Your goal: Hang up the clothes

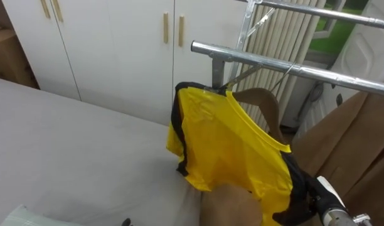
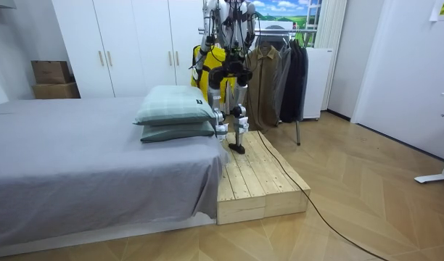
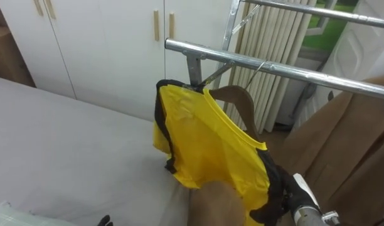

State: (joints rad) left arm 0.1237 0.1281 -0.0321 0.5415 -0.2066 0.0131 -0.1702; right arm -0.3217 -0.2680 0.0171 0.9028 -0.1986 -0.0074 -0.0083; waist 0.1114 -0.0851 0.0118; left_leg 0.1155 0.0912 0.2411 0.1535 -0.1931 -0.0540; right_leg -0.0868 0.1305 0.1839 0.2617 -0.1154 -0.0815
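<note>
Item: yellow jersey (image 1: 229, 138) on wooden hanger (image 1: 264, 103), centre, under the rack rail (image 1: 273, 63) at 1 o'clock; hook seating unclear. Right hand (image 1: 319, 196), 5 o'clock, behind the hem; grip cannot be told. Advice: confirm the hook is over the rail before releasing.

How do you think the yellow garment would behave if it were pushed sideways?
Probably floppy: the yellow garment drapes in soft folds. Likely light: the cloth looks thin. On its hanger by the rail, it may swing.

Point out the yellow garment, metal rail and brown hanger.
yellow garment (image 1: 229, 138), left eye view, middle of the cloth.
metal rail (image 1: 330, 75), left eye view, along the bar.
brown hanger (image 1: 267, 103), left eye view, its shoulder.
</note>
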